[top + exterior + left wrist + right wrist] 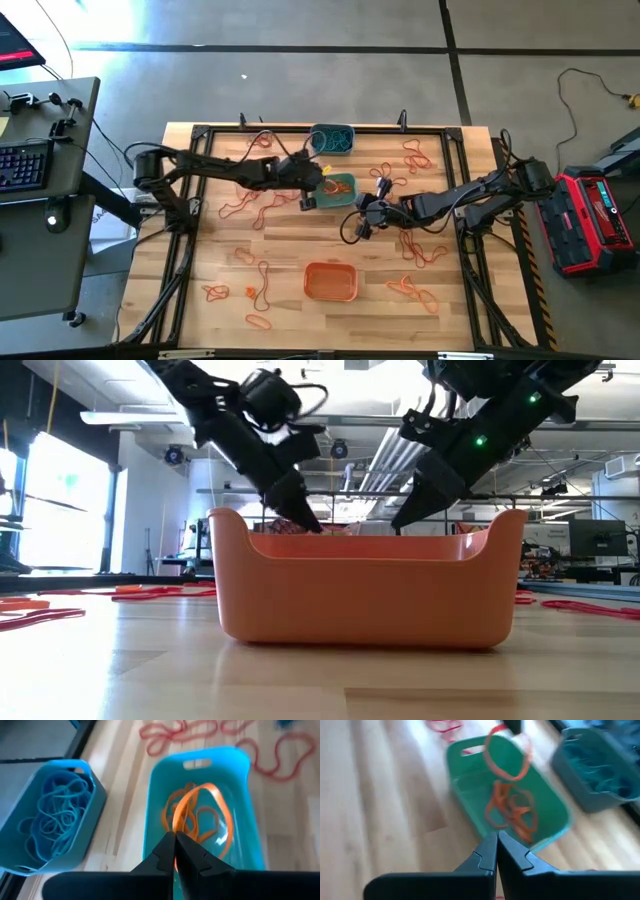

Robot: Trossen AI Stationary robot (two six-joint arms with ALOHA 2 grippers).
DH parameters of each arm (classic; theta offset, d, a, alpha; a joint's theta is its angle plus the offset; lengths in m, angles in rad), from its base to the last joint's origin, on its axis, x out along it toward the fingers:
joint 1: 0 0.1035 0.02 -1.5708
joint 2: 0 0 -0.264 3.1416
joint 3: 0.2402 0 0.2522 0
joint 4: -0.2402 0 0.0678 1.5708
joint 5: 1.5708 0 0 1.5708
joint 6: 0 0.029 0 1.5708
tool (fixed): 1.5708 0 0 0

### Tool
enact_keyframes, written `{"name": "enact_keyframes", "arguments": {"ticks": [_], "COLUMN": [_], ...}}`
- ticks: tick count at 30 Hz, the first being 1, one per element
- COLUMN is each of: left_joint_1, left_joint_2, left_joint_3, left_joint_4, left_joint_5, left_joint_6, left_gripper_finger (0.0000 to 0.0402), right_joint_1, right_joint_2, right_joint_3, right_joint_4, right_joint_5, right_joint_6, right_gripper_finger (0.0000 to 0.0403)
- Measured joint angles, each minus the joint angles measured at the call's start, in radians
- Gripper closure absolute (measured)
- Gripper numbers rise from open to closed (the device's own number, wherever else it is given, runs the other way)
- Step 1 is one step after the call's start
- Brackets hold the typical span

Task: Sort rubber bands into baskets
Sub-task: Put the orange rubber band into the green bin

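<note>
Left gripper (175,842) pinches an orange rubber band (200,812) above the teal basket (250,810); right gripper (496,842) shut, empty, nearby; band light, floppy; best pinched along one strand.

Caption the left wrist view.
Left hand holds an orange rubber band above the teal basket.

Three baskets (331,280), many rubber bands (423,251)
</note>
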Motion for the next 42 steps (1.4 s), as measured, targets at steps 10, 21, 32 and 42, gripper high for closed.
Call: {"name": "enact_keyframes", "arguments": {"ticks": [10, 21, 32, 42], "left_joint_1": [0.0, -0.041, -0.088, -0.09], "left_joint_2": [0.077, 0.072, -0.008, -0.276], "left_joint_3": [0.056, 0.056, -0.067, -0.256], "left_joint_4": [-0.056, 0.001, 0.24, 0.209], "left_joint_5": [-0.001, -0.005, -0.004, -0.021], "left_joint_6": [0.027, 0.022, -0.01, -0.111], "left_gripper_finger": [0.0383, 0.0299, 0.0286, 0.0286], "right_joint_1": [-0.018, -0.116, -0.11, -0.063], "right_joint_2": [0.0, 0.059, 0.103, 0.1], "right_joint_3": [0.0, 0.0, 0.0, -0.001], "right_joint_4": [-0.012, -0.087, -0.05, -0.013], "right_joint_5": [0.113, 0.089, -0.019, -0.064], "right_joint_6": [0.055, 0.265, 0.296, 0.235], "right_gripper_finger": [0.0403, 0.0403, 0.0403, 0.0403]}}
